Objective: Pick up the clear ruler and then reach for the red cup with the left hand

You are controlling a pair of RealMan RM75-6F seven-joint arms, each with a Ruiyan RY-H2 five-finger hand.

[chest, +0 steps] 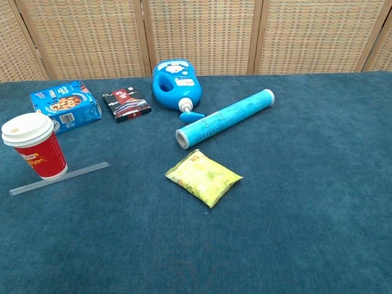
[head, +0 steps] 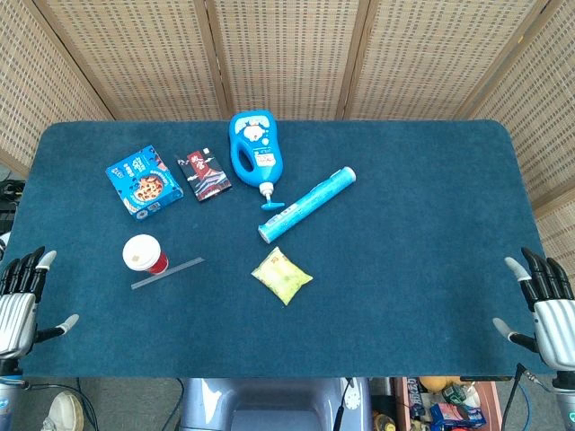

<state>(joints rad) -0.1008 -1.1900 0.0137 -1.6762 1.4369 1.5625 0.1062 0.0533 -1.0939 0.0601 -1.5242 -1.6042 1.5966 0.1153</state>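
My left robot hand [head: 20,301] sits empty, fingers spread, at the bench edge, and the right robot hand [head: 545,310] likewise. The flat clear plastic ruler [head: 167,273] lies just beside, maybe touching, the red paper cup with white lid [head: 144,254], so going for it risks tipping the cup, and it's thin, likely to slip. The bench [head: 404,269] has dark blue carpet-like cloth, with woven wicker screens [head: 287,54] behind.

A matt, napped dark blue cloth [chest: 318,184] covers the table. The ruler [chest: 59,178] is clear, smooth plastic. The red cup [chest: 35,149] looks like paper with a white plastic lid. The yellow packet [chest: 204,178] is glossy. Woven cane screens [chest: 202,37] stand behind.
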